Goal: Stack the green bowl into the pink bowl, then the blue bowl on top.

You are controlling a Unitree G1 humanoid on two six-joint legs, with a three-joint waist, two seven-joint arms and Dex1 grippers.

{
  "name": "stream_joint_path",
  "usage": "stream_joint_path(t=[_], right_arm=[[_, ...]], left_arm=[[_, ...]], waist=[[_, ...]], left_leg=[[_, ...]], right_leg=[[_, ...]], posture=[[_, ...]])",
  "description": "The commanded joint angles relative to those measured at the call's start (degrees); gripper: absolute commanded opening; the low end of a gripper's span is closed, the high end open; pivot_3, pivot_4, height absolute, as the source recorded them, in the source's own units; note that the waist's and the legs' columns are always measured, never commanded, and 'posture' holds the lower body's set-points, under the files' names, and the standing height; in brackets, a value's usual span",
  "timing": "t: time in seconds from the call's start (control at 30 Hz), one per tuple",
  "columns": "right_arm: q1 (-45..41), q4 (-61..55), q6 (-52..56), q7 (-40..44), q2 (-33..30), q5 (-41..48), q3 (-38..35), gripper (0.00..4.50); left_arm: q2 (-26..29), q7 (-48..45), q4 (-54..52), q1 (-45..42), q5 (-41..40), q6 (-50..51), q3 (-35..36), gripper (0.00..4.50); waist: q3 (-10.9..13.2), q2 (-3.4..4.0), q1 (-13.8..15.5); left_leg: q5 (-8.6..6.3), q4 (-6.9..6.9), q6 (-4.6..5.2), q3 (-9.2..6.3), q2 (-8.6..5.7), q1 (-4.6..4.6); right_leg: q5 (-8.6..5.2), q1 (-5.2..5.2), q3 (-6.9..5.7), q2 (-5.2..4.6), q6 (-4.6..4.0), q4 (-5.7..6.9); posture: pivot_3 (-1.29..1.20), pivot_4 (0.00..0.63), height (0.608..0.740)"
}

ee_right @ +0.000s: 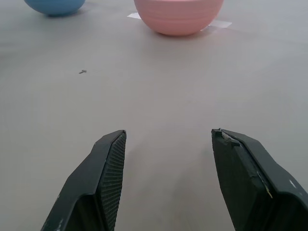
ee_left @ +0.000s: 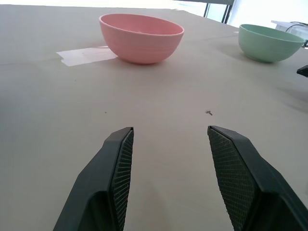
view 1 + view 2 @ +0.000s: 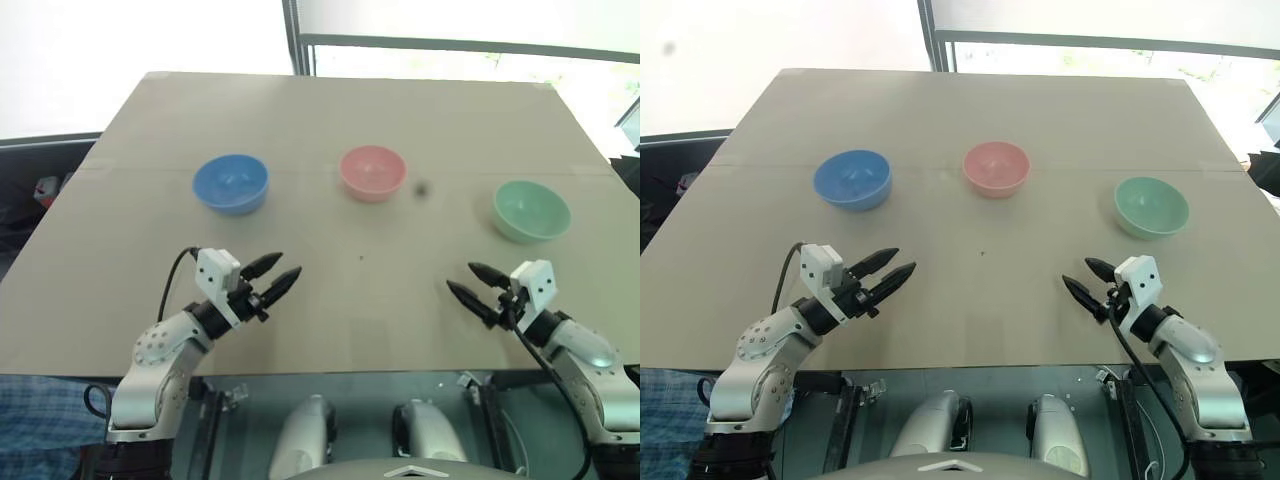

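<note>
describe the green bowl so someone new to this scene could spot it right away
On the tan table, three bowls stand apart in a row. The green bowl is the one at the robot's right end, beyond the right gripper. It is pale mint; the pink bowl is in the middle, the blue bowl at the left.

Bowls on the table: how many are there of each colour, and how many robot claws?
Blue bowl: 1
Pink bowl: 1
Green bowl: 1
Robot claws: 2, the left gripper and the right gripper, both open and holding nothing
Total: 3 bowls and 2 claws, 5 things
</note>
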Motion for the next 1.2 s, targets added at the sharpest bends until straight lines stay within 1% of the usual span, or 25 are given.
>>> stream_joint_path(t=[0.03, 0.1, 0.13, 0.27, 0.4, 0.47, 0.57, 0.77, 0.97, 1.07, 1.2], right_arm=[[-7.96, 1.61, 0.19, -0.29, -0.78, -2.74, 3.02, 2.96], [-16.23, 6.32, 2.59, -0.24, -1.33, -8.74, 9.14, 2.96], [-19.01, 8.22, 2.83, -0.50, -1.36, -10.88, 11.16, 2.96], [-32.75, 16.72, 4.89, -2.61, 2.51, -18.10, 18.63, 2.96], [-42.29, 25.25, 5.04, -3.26, 5.49, -21.83, 21.56, 2.96], [-48.04, 32.08, 3.13, -3.05, 6.80, -25.09, 24.31, 2.96], [-53.93, 40.39, 0.53, -1.77, 7.95, -27.92, 26.79, 2.96], [-61.03, 51.89, -2.65, -0.66, 9.92, -31.24, 28.46, 2.96], [-64.83, 58.54, -6.43, -0.57, 11.88, -32.75, 28.01, 2.96], [-65.13, 56.21, -7.13, 2.44, 10.61, -33.10, 28.19, 2.96], [-62.48, 46.68, -6.70, 10.23, 6.24, -33.47, 29.47, 2.96]], left_arm=[[-0.22, -0.31, -2.52, -0.60, -3.05, 0.10, 1.71, 2.61], [-0.48, 0.19, -2.17, -0.65, -4.48, -0.18, 3.27, 2.61], [-0.58, 0.43, -2.14, -0.70, -4.81, -0.30, 3.69, 2.61], [-0.87, 2.19, -4.53, -0.40, -7.92, 1.59, 5.63, 2.61], [-0.94, 3.43, -6.59, 0.34, -8.61, 2.03, 6.04, 2.61], [-1.07, 4.41, -7.71, 0.97, -7.95, 1.74, 5.88, 2.61], [-1.71, 5.69, -9.85, 2.45, -7.70, 1.44, 5.46, 2.61], [-2.62, 7.73, -13.38, 5.25, -7.51, 0.90, 5.58, 2.61], [-3.28, 8.61, -14.19, 6.32, -6.93, 0.16, 5.22, 2.61], [-3.52, 9.02, -14.65, 6.76, -6.67, -0.21, 5.16, 2.61], [-3.45, 8.90, -15.05, 7.79, -6.73, -0.77, 5.01, 2.61]], waist=[[0.00, 0.00, -0.21], [0.00, 0.00, -0.47], [-0.01, -0.01, -0.66], [-0.01, -0.02, -1.06], [0.00, -0.01, -0.99], [0.00, -0.01, -1.08], [0.02, 0.01, -1.26], [0.04, 0.05, -1.49], [0.05, 0.07, -1.55], [0.05, 0.07, -1.52], [0.07, 0.10, -1.44]], left_leg=[[0.00, 0.00, 0.00, 0.03, 0.01, 0.03], [0.01, 0.00, -0.01, 0.04, 0.02, 0.13], [0.01, 0.00, -0.01, 0.04, 0.02, 0.12], [0.02, -0.02, -0.03, 0.00, 0.02, 0.09], [0.02, -0.01, -0.03, -0.07, -0.02, -0.21], [0.01, -0.02, -0.01, -0.08, -0.06, -0.25], [0.01, -0.04, -0.01, -0.07, -0.07, -0.24], [0.02, -0.05, -0.04, -0.05, -0.02, -0.22], [0.05, -0.08, -0.09, -0.03, -0.01, -0.20], [0.05, -0.09, -0.09, -0.03, -0.01, -0.21], [0.05, -0.10, -0.09, -0.04, -0.02, -0.28]], right_leg=[[0.00, 0.00, 0.03, 0.01, 0.00, 0.02], [0.00, 0.04, 0.05, 0.05, -0.01, 0.07], [0.00, 0.03, 0.06, 0.05, -0.01, 0.08], [0.00, 0.01, 0.02, 0.06, -0.02, 0.05], [0.01, -0.11, -0.09, 0.03, 0.00, 0.06], [0.01, -0.10, -0.11, 0.01, 0.01, 0.02], [0.01, -0.10, -0.13, 0.01, 0.01, 0.03], [0.01, -0.11, -0.14, 0.05, 0.00, 0.05], [0.01, -0.14, -0.12, 0.07, 0.00, 0.06], [0.01, -0.14, -0.12, 0.06, 0.00, 0.06], [0.01, -0.18, -0.12, 0.04, 0.01, 0.04]], posture=[[0.00, 0.150, 0.740], [0.00, 0.150, 0.740], [0.00, 0.150, 0.740], [0.00, 0.150, 0.740], [0.00, 0.150, 0.740], [0.00, 0.150, 0.740], [0.00, 0.150, 0.740], [0.00, 0.150, 0.740], [0.00, 0.150, 0.740], [0.00, 0.150, 0.740], [0.00, 0.150, 0.740]])
